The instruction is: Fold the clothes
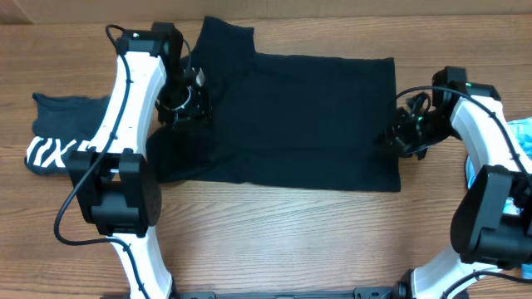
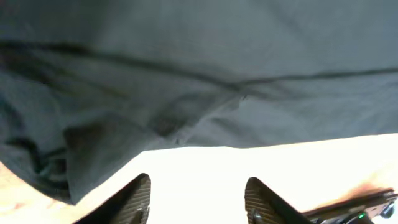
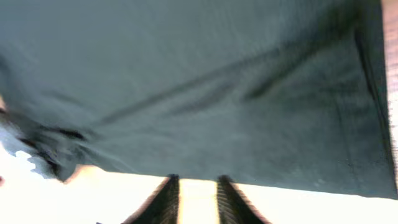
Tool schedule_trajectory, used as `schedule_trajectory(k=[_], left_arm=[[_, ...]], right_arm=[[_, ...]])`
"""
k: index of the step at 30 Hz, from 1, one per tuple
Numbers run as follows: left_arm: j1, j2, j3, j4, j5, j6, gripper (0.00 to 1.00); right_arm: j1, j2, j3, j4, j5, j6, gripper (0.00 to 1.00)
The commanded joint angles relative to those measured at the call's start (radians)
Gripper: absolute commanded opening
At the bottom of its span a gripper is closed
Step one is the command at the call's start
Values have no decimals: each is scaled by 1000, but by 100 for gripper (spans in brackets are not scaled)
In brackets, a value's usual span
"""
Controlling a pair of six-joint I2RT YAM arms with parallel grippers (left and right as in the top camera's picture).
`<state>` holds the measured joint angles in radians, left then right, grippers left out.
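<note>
Where the wooden counter (image 1: 274, 241) reaches its far left, a dark garment (image 1: 50, 141) with white print lies, its right end hidden by my left arm. My left claw (image 1: 187, 100) sits over the left part of the black shirt (image 1: 307, 124), near the sleeve. In the wrist view its fingers (image 2: 138, 198) stand wide apart with nothing between them. The shirt lies spread flat across the counter's middle. My right claw (image 1: 401, 133) sits at the shirt's right edge, with fingers (image 3: 166, 198) narrowly apart, empty, just short of the cloth. A light blue item (image 1: 522, 137) lies at the far right.
</note>
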<state>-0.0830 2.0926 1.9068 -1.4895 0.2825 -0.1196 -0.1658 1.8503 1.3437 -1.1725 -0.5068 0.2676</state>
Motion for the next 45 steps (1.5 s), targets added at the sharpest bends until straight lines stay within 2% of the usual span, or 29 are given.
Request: schedule_trajectory(k=[1, 4, 5, 7, 8, 10, 13, 16, 18, 21, 29, 33, 35, 36, 38, 39, 40, 42, 44, 45], left_arm=[[-18, -23, -134, -1, -40, 0, 50], [-35, -23, -269, 89, -80, -54, 50], [-36, -23, -303, 131, -85, -69, 47], [-34, -23, -370, 212, -137, -135, 27], [-35, -23, -394, 249, -177, -158, 22], [-37, -23, -450, 343, -292, -204, 13], [-36, -23, -499, 393, -320, -236, 6], [-36, -23, -539, 395, -306, -286, 4], [-34, -23, -576, 389, -262, -293, 6], [-33, -23, -618, 353, -264, -315, 6], [-34, -27, -643, 131, -272, -314, 4], [-35, -111, -640, 130, -292, -310, 4], [-35, -213, -615, 126, -292, -303, 9], [-35, -259, -595, 113, -290, -298, 12], [-35, -367, -517, 82, -280, -277, 21], [-35, -407, -469, 73, -265, -273, 25], [-35, -446, -411, 82, -222, -269, 35], [-35, -486, -294, 156, -85, -236, 61], [-35, -488, -195, 239, 11, -87, 57], [-35, -475, -133, 278, 14, -98, 56]], right_arm=[[11, -24, -59, -7, 49, -15, 8], [11, -24, -137, 53, 65, -14, 8], [11, -24, -153, 77, 68, -15, 8], [11, -24, -189, 148, 69, -14, 7], [11, -24, -204, 177, 69, -14, 7], [11, -24, -259, 281, 69, -6, 6], [10, -24, -319, 344, 102, 38, 5], [10, -24, -372, 391, 159, 120, 4], [6, -24, -427, 438, 163, 174, 4], [-2, -24, -448, 399, 252, 238, 4], [-21, -95, -447, 154, 335, 238, 4], [-21, -179, -445, 150, 325, 215, 4], [-21, -255, -422, 172, 264, 144, 4], [-21, -283, -406, 171, 231, 115, 8], [-21, -375, -340, 142, 156, 91, 38], [-21, -401, -311, 130, 131, 92, 58], [-21, -423, -278, 129, 76, 92, 66], [-21, -430, -215, 154, -40, 95, 67], [-21, -425, -193, 225, -90, 96, 67], [-21, -412, -182, 287, -103, 102, 66]])
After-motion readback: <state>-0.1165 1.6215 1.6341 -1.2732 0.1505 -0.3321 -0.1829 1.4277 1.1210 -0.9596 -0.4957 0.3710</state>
